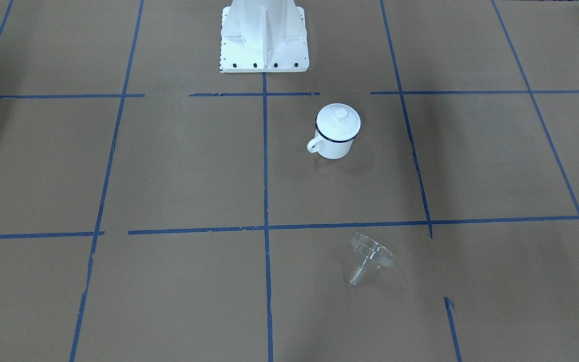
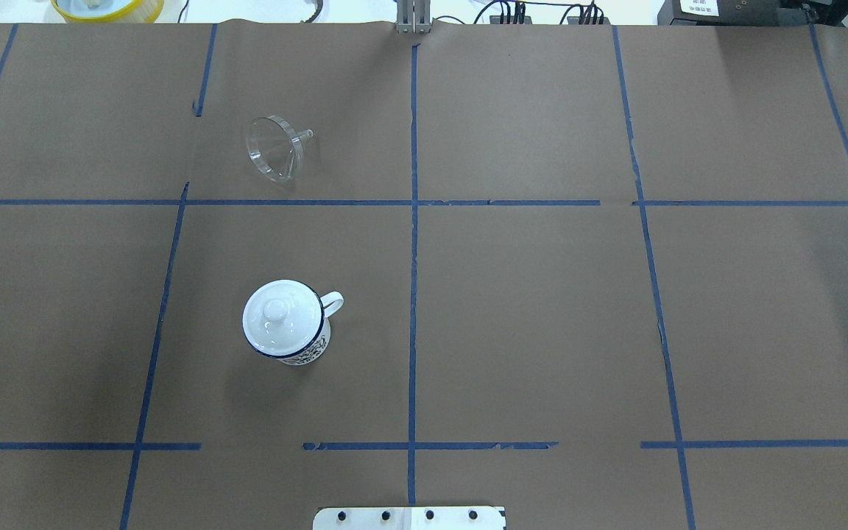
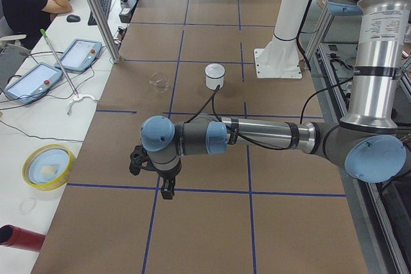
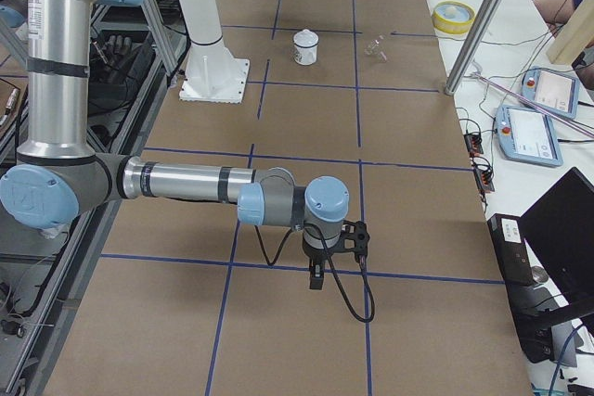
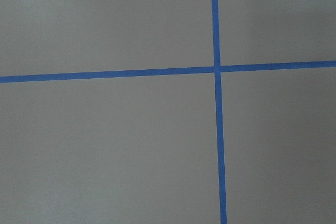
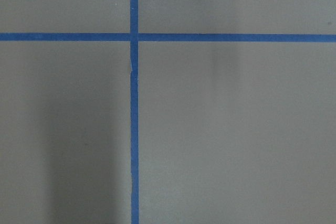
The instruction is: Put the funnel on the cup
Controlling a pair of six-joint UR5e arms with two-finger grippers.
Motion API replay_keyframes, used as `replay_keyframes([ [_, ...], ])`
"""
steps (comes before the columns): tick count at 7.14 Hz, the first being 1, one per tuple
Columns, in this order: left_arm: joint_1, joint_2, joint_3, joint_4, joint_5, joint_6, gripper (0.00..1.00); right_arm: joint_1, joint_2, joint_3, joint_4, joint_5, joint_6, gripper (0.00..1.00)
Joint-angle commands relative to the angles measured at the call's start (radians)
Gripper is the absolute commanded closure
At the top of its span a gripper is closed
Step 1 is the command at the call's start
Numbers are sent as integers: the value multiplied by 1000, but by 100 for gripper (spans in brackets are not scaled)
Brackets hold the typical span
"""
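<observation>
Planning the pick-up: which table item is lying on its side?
The clear funnel, tipped over with its spout pointing sideways; the lidded mug stands upright.

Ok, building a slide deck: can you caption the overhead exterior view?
Clear funnel lying on its side beyond the white cup, lid on, atop the taped table.

Nothing legible shows in any view. The cup (image 2: 312,347) bears a dark printed pattern on its side (too small to read), and a white label (image 2: 698,6) beyond the tabletop's far edge is blurred.
</observation>
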Motion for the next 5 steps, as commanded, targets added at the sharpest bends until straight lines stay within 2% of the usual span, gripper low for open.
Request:
replay_keyframes([
  [1, 160, -3, -124, -150, -14, -339, 0, 0, 0, 0, 0, 0, 0, 0],
  [3, 286, -50, -230, -151, 27, -697, 0, 0, 0, 0, 0, 0, 0, 0],
  [5, 403, -88, -325, -149, 55, -960, 0, 0, 0, 1, 0, 0, 0, 0],
])
